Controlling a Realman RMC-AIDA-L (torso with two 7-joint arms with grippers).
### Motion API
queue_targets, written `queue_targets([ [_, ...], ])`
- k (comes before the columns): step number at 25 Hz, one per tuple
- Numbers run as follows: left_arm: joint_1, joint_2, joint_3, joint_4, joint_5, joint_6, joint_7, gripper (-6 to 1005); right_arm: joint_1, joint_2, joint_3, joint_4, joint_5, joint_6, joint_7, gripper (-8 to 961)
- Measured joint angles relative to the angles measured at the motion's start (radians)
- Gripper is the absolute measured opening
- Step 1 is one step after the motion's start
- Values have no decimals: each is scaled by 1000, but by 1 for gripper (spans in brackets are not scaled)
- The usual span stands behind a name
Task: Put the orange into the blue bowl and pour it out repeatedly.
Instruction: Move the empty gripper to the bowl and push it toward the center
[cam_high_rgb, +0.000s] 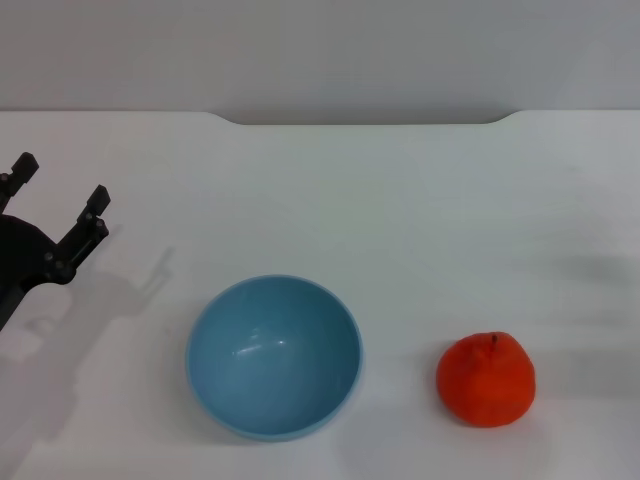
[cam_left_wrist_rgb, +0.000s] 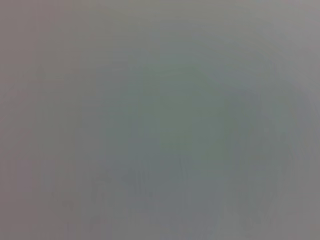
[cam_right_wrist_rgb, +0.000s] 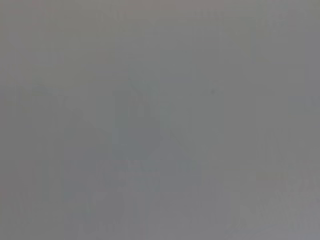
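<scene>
Only head-view: orange (cam_high_rgb: 486, 379) beside blue bowl (cam_high_rgb: 273, 357).

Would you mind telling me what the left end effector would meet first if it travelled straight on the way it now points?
Probably nothing: the left end effector points toward the table's far side, away from the blue bowl and orange. Depth is unclear.

A light blue bowl (cam_high_rgb: 273, 357), a red-orange orange (cam_high_rgb: 486, 380), a black left pincer (cam_high_rgb: 60, 193), a plain white table (cam_high_rgb: 400, 200).
</scene>
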Motion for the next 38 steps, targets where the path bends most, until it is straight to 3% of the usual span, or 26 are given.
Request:
queue_targets([
  [16, -3, 0, 0, 0, 0, -2, -24, 786, 3, 0, 15, -2, 0, 13, 1, 474],
  [25, -68, 0, -2, 6, 0, -18, -100, 786, -4, 0, 25, 3, 2, 19, 1, 473],
  [29, -126, 0, 23, 61, 3, -95, -250, 785, -7, 0, 26, 4, 2, 20, 1, 474],
  [33, -149, 14, 160, 262, 59, -329, -571, 784, -12, 0, 26, 4, 2, 22, 0, 474],
  [35, -150, 23, 225, 396, 151, -462, -780, 785, -13, 0, 26, 3, 2, 22, -4, 474],
  [38, -157, 28, 236, 573, 369, -544, -1068, 785, -13, 0, 26, 4, 2, 22, -6, 473],
])
